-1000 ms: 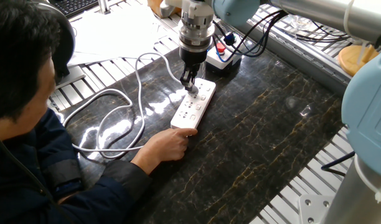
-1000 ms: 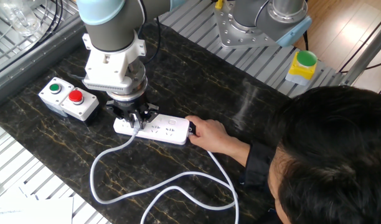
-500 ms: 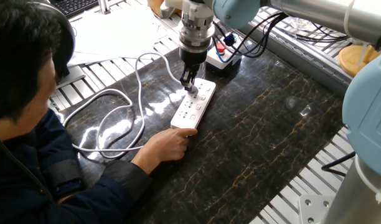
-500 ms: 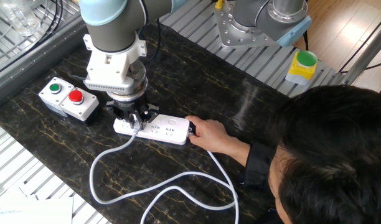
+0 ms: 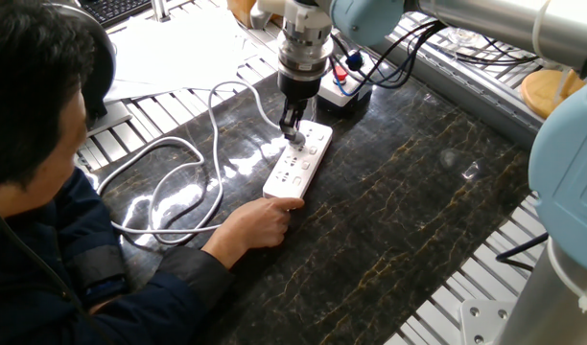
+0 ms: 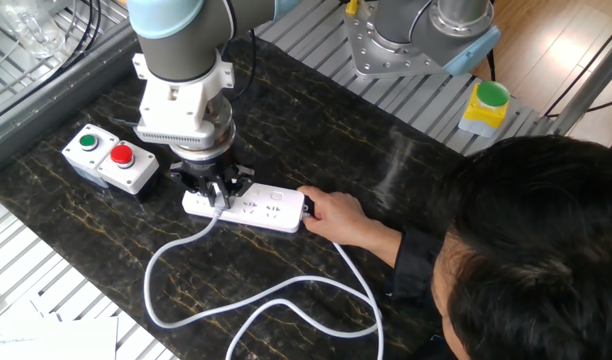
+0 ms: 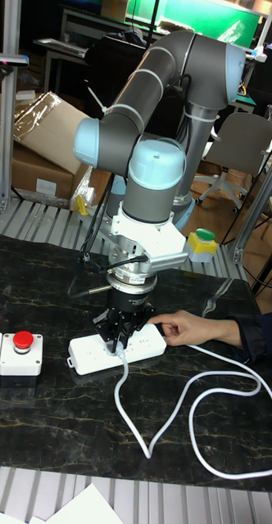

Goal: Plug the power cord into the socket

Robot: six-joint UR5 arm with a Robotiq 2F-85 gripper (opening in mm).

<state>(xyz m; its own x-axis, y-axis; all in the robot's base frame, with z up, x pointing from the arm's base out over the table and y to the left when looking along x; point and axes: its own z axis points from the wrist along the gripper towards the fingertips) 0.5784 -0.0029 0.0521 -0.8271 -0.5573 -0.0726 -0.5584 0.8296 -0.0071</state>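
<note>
The socket point(image 5: 301, 164) point(image 6: 258, 208) point(image 7: 91, 356) is a flat white power strip lying on the dark marble table. My gripper point(image 5: 290, 129) point(image 6: 219, 196) point(image 7: 119, 345) points straight down over its far end, shut on the small white plug of the power cord. The plug sits at the strip's outlet holes; how deep it sits is hidden by my fingers. The white power cord point(image 5: 169, 182) point(image 6: 256, 295) point(image 7: 197, 401) trails from the plug in loose loops across the table. A person's hand point(image 5: 263, 218) point(image 6: 331, 212) point(image 7: 177, 329) holds the strip's other end.
A small white box with red and green buttons point(image 6: 108, 157) point(image 7: 17, 350) point(image 5: 340, 84) stands just beyond the strip. Thick black cables point(image 5: 399, 48) hang behind my arm. The person's head and arm point(image 5: 44, 192) point(image 6: 526, 250) fill one side. A yellow-green button box point(image 6: 483, 105) stands near my arm's base.
</note>
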